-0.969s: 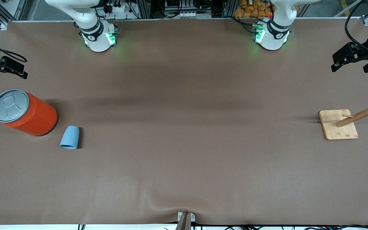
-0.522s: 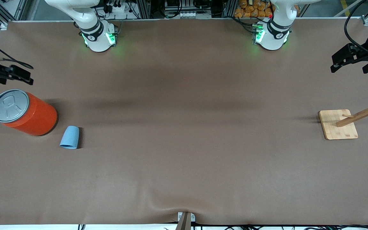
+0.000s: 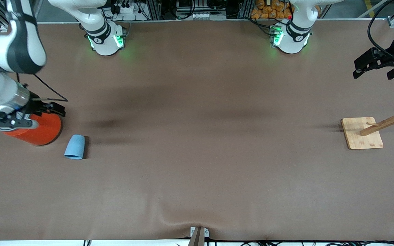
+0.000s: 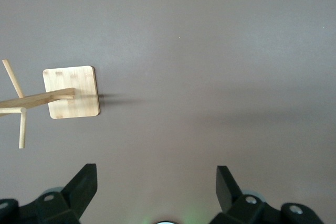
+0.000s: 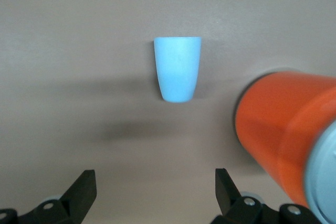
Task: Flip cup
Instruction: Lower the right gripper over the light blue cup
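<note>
Right gripper spread wide, empty, has swung in over the big orange cylindrical can; small light-blue tapered cup lies just ahead, unmoved. Left gripper wide open, empty, waiting.

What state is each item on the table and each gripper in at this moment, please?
Light-blue cup: lying on its side on the table, untouched.
Orange can: upright beside the cup, partly hidden by the right arm.
Wooden peg rack: upright on its square base, pegs bare.
Right gripper: open, empty, over the can.
Left gripper: open, empty, waiting near the rack.
</note>
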`<state>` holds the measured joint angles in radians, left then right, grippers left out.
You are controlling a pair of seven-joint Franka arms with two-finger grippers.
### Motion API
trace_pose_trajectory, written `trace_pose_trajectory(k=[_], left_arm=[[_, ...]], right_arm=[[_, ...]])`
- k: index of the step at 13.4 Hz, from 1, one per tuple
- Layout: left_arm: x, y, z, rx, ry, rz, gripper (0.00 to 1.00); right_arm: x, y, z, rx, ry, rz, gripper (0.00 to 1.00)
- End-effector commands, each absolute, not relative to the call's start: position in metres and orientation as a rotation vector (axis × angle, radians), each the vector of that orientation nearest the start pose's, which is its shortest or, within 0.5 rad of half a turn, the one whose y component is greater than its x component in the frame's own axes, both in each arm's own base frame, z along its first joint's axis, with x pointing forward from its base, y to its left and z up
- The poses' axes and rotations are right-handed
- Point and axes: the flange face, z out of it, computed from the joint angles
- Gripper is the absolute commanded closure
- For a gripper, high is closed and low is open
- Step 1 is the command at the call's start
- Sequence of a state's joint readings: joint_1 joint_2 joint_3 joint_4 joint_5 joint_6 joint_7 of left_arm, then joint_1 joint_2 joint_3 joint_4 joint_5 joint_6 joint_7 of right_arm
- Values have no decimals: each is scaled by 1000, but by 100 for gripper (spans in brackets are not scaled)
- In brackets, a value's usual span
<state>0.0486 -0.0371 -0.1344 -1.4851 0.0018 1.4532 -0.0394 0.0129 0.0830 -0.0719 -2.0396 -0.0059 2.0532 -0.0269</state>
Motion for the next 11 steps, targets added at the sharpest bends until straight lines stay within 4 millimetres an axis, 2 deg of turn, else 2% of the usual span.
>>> trace_pose_trajectory(k=[1, 5, 8, 11], left_arm=[[528, -46, 680, -3116, 94, -26, 0], [526, -45, 682, -3116, 89, -21, 0], [527, -46, 681, -3118, 89, -18, 0], [527, -45, 681, -3118, 89, -18, 0]], right_arm=[[576, -28, 343, -3171, 17, 99, 0], [597, -25, 266, -3182, -31, 7, 0], [612, -33, 215, -3188, -110, -79, 0], [616, -45, 203, -3188, -144, -64, 0]])
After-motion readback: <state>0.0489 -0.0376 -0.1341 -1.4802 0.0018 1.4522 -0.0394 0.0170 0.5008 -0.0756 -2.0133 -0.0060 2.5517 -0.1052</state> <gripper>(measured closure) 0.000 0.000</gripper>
